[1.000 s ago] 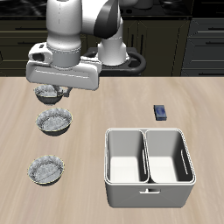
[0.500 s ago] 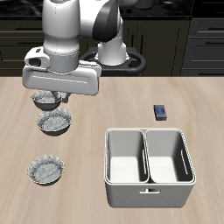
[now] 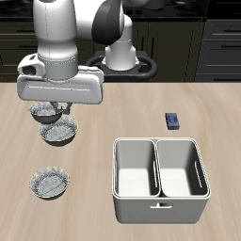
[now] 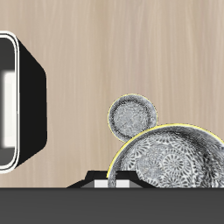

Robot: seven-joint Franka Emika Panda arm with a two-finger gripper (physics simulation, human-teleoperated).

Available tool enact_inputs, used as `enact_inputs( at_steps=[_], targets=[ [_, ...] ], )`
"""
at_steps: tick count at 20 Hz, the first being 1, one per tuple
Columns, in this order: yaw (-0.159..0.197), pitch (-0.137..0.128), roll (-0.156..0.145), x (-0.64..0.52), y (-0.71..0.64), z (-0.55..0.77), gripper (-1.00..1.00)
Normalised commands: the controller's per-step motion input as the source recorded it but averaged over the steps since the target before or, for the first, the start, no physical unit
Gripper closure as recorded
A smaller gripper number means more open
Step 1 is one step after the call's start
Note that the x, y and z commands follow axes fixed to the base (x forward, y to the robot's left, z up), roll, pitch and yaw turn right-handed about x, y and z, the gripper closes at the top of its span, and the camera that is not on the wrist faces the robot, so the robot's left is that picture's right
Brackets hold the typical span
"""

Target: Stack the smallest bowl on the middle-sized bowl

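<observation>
Wrist view shows the smallest bowl (image 4: pixel 166 157) right up against the gripper (image 4: pixel 112 181), looking big; the middle-sized bowl (image 4: pixel 133 116) sits on the desk (image 4: pixel 105 52) beside it; exterior view shows the gripper closed on this bowl's rim, lifted just behind the largest one.

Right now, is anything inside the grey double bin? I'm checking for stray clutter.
The grey double bin shows two bare compartments, with nothing in either. Its front wall covers the nearest strip of each floor, so that part cannot be checked.
</observation>
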Motion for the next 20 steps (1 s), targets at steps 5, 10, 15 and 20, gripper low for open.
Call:
enact_inputs(
  at_steps=[5,10,15,20],
  targets=[
    [0.002,0.0,0.002,0.21,-0.16,-0.04,1.0],
    [-0.011,0.008,-0.01,0.11,-0.01,-0.09,1.0],
    [-0.014,0.006,-0.008,0.15,-0.05,-0.07,1.0],
    [-0.004,0.003,0.0,0.05,-0.02,-0.09,1.0]
  ],
)
